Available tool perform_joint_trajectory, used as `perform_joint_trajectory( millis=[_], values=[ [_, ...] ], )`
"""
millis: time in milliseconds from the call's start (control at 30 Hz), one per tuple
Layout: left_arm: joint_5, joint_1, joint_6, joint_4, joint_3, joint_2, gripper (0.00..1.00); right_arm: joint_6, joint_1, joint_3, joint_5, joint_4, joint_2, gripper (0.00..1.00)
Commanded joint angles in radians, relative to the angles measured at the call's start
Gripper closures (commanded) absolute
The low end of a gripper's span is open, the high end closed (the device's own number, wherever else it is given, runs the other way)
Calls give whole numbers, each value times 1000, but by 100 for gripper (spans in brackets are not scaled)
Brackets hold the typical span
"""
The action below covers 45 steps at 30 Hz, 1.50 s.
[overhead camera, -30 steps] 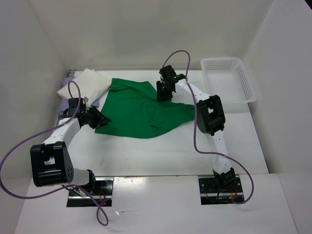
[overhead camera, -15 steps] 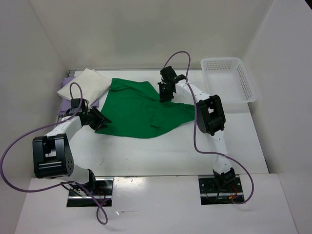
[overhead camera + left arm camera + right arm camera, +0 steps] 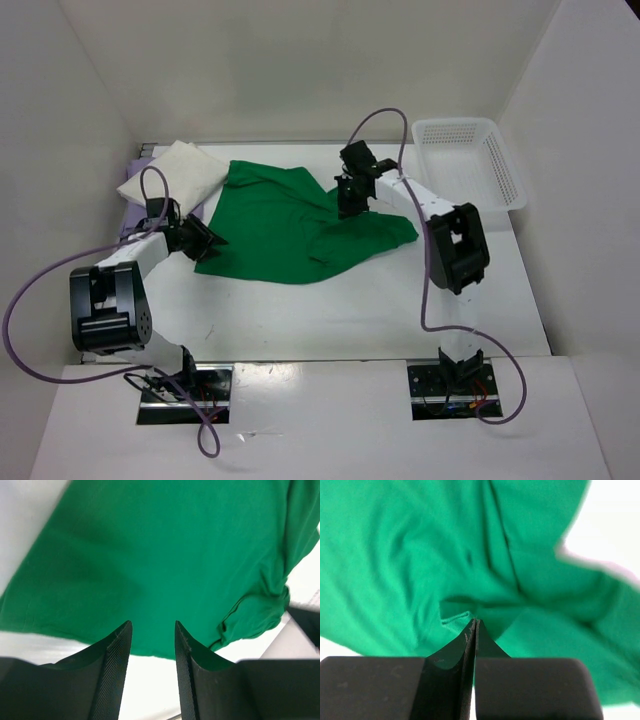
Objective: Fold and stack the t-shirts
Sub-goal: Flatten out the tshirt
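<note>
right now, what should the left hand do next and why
Probably lower and close the left hand on the edge of the green t-shirt: it hangs open right at that hem, while the right hand is shut on a fold of the cloth.

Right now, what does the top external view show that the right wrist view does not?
Only the top view shows the folded cream white t-shirt at the rear left, the white mesh basket at the rear right, and the left tool at the left edge of the green t-shirt. Only the right wrist view shows up close that the right tool is shut, with a fold of green cloth pinched at its tips. Both show the green t-shirt, spread out but wrinkled.
</note>
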Motion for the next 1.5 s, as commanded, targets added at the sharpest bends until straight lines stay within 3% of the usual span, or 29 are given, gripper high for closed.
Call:
perform_joint_trajectory(
  millis=[0,200,433,500,533,567,767,900,1167,1267,1467],
  values=[
    [-10,19,-37,47,43,37,53,15,4,-100,22,15,-212,100],
    [-19,42,-66,67,63,74,52,35,4,-391,-11,-16,-456,100],
    [-86,128,-63,3,75,62,53,200,4,-704,-61,-194,-723,100],
    [-129,154,-38,-55,76,46,54,236,4,-741,-61,-215,-801,88],
    [-169,164,-38,-86,76,26,56,262,-14,-768,-61,-229,-821,71],
    [-188,165,-29,-95,76,14,56,271,-25,-779,-61,-229,-861,65],
    [-211,174,-18,-126,14,-20,59,271,-101,-809,-61,-183,-887,60],
    [-189,174,-18,-126,-9,37,59,320,-101,-835,-72,-101,-878,69],
    [-205,174,-38,-137,-52,22,61,397,-101,-890,-92,-5,-869,69],
    [-228,174,-38,-146,-75,-7,51,438,-101,-936,-92,24,-897,69],
    [-257,174,-38,-164,-89,-58,50,510,-101,-968,-41,24,-940,63]
  ],
)
